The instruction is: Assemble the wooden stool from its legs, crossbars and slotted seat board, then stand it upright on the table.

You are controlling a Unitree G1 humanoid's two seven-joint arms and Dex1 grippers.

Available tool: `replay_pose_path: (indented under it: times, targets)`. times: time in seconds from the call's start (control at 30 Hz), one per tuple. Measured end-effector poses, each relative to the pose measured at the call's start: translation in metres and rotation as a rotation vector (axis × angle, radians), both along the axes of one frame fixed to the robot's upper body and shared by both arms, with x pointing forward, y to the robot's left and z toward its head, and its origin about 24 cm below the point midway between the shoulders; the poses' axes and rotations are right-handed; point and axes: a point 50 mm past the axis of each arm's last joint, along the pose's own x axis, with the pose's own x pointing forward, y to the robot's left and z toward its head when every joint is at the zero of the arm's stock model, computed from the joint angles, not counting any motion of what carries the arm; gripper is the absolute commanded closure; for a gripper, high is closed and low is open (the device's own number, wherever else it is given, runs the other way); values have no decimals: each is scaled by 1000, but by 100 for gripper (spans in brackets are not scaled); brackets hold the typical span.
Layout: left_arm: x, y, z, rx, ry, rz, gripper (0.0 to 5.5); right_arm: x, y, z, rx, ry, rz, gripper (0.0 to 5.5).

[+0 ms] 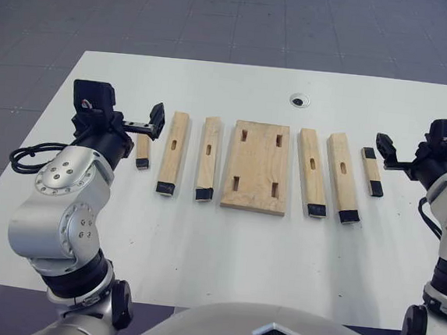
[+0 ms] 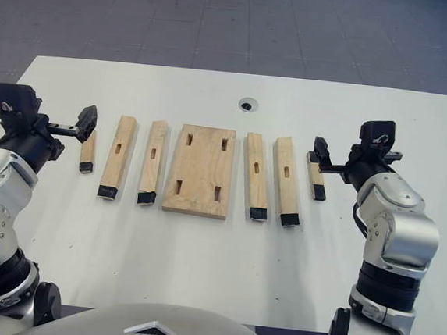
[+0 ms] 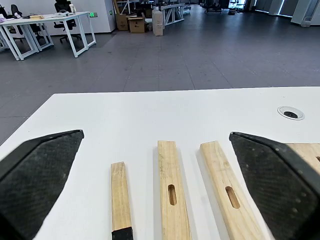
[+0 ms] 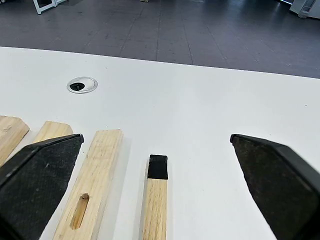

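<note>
Your left gripper (image 3: 156,134) and right gripper (image 4: 156,136), both spread wide and empty, face stiff, probably light wooden legs (image 1: 173,154); pinch each mid-length across its narrow edges.

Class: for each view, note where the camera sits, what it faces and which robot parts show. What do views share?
Left eye view: head, facing down at the seat board; both arms.
Right eye view: head, same scene.
Left wrist view: left wrist, facing across the table; open left hand.
Right wrist view: right wrist, likewise; open right hand.
All share the cable hole.
</note>
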Motion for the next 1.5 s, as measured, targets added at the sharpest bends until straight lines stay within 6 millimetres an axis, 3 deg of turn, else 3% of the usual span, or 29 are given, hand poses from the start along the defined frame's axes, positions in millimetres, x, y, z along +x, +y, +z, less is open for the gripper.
replay_pose_path:
  times: [0.2,0.6,0.77,1.37,1.43,1.5]
  targets:
    - [6,-4,11,1,-49,-12,7,13,17,23,44,-106,33,3]
    - [13,-11,16,-17,-69,-13,7,13,29,24,98,-110,21,3]
    - [14,-6,14,-28,-47,51,7,13,29,24,94,-104,8,3]
    - [16,-10,16,-30,-56,29,7,15,33,27,99,-111,15,3]
    - [14,-10,15,-28,-54,29,7,10,26,24,69,-95,27,3]
    - [13,-10,14,-26,-51,33,7,-2,10,7,27,-15,9,3]
